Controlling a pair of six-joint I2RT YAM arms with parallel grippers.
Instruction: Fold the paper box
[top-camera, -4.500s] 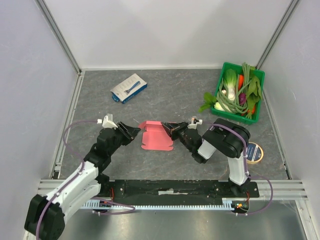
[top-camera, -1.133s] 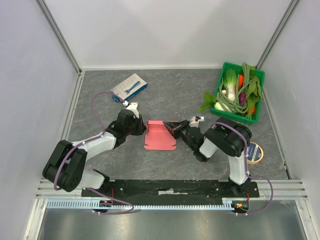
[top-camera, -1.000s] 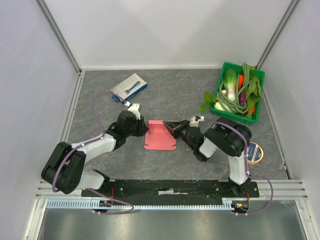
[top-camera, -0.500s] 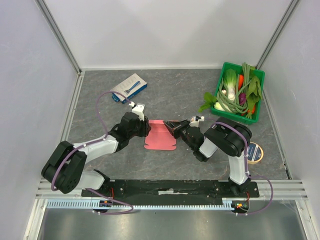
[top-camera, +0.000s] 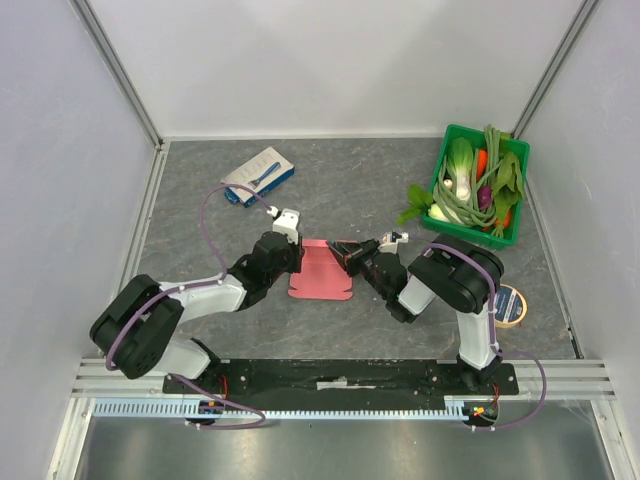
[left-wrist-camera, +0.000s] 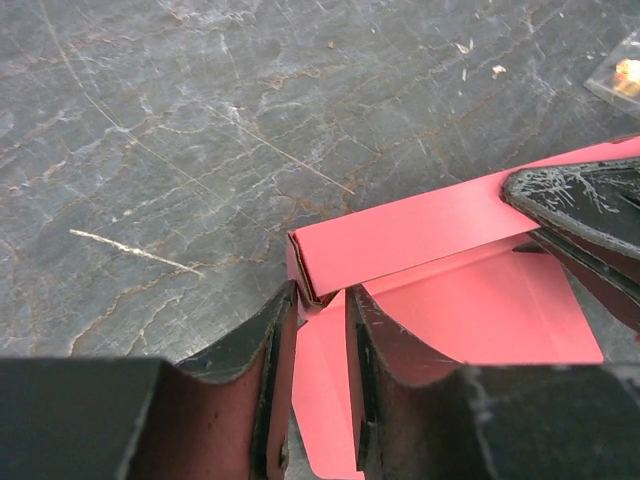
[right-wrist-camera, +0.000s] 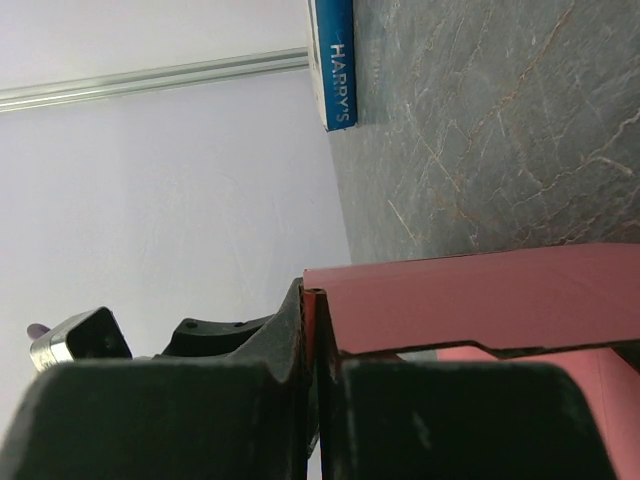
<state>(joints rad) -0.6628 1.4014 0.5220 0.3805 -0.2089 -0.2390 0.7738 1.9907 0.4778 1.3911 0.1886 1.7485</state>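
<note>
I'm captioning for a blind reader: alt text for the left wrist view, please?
The left gripper straddles a raised corner of the pink paper box on a grey table. At right, the right gripper pinches its upright wall.

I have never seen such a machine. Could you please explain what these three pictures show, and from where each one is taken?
These are two robot arms bolted at the near edge of a table. One picture looks down from above. The other two come from a small camera on each wrist, so the dark shapes at the bottom are that arm's own fingers. On the grey table lie a pink paper box, partly folded, a white-and-blue box, a green basket of vegetables and a roll of tape. The right gripper is closed on one raised wall of the paper box. The left gripper sits at a corner of that wall, its jaws slightly apart.
</note>
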